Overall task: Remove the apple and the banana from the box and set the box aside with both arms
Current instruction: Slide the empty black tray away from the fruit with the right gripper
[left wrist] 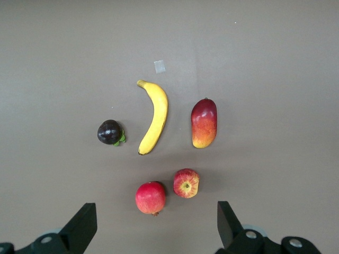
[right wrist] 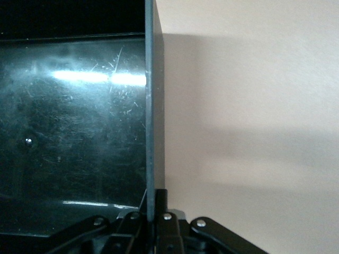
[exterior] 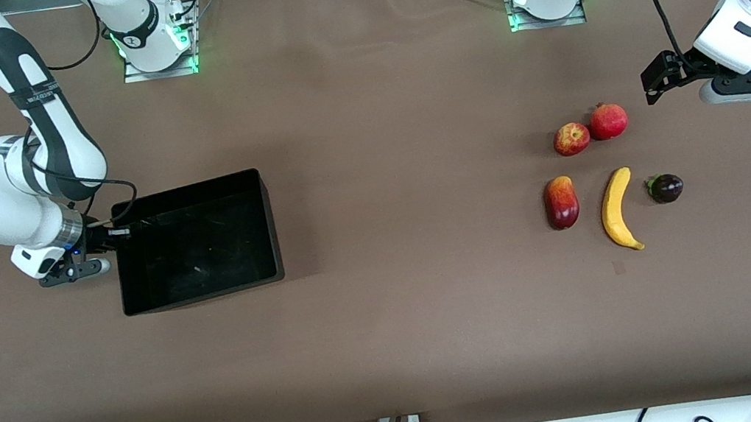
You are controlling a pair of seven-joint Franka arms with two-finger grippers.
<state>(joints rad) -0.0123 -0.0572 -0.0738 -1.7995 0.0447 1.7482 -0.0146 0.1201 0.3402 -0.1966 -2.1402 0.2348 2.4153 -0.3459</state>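
Observation:
The black open-top box (exterior: 271, 226) sits on the table toward the right arm's end. My right gripper (exterior: 115, 233) is shut on its end wall; the right wrist view shows the wall (right wrist: 150, 106) clamped between the fingers of the gripper (right wrist: 153, 203). The yellow banana (exterior: 618, 208) and the red apple with yellow patches (exterior: 571, 138) lie toward the left arm's end. My left gripper (exterior: 655, 82) hangs open and empty in the air over the table beside them. The left wrist view shows the gripper (left wrist: 153, 222), the banana (left wrist: 154, 116) and the apple (left wrist: 186, 183).
A red pomegranate (exterior: 608, 121) lies beside the apple. A red-yellow mango (exterior: 561, 202) and a dark purple mangosteen (exterior: 665, 188) flank the banana. The box is empty inside. Brown table stretches between box and fruits.

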